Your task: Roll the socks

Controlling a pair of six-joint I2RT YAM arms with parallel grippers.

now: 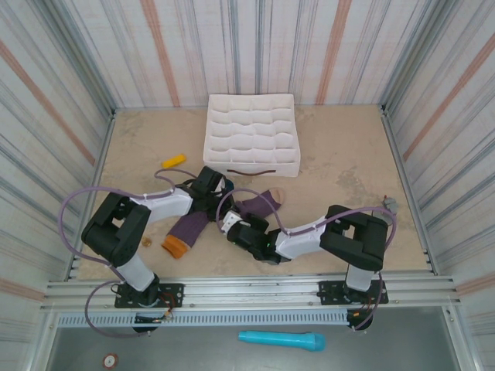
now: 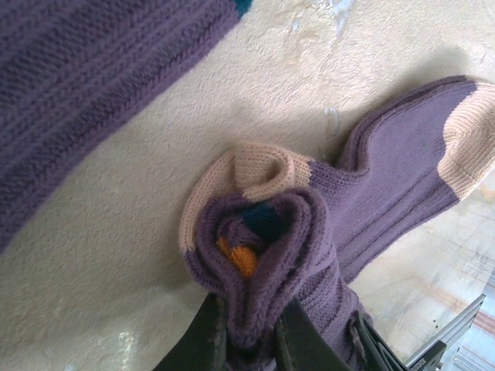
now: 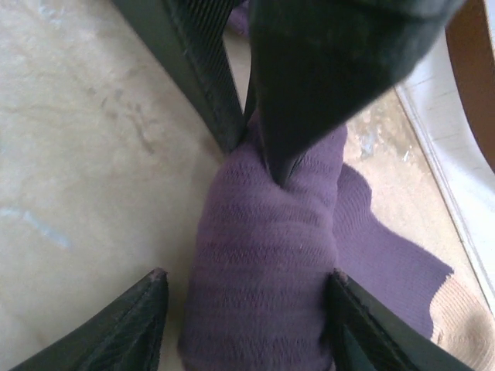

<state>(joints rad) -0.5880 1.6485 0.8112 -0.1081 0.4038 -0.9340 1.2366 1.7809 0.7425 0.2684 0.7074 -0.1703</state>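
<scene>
My left gripper [image 2: 251,325] is shut on a rolled-up bundle of purple sock [image 2: 263,239], with orange and dark teal showing in the roll's core. The rest of that sock [image 2: 402,162], purple with a beige toe and heel, trails off to the right on the table. My right gripper [image 3: 247,278] stands open around the same roll [image 3: 263,255]: its right finger touches the fabric and its left finger [image 3: 147,309] stands clear. From above, both grippers [image 1: 219,188] [image 1: 232,224] meet at table centre. A second purple sock [image 1: 188,226] with an orange cuff lies flat beside them.
A white compartment tray [image 1: 251,135] stands just behind the grippers. A yellow-orange marker [image 1: 173,161] lies to the back left. Striped walls close in three sides. A teal object [image 1: 280,340] lies below the front rail. A small grey object lies near the table's right edge.
</scene>
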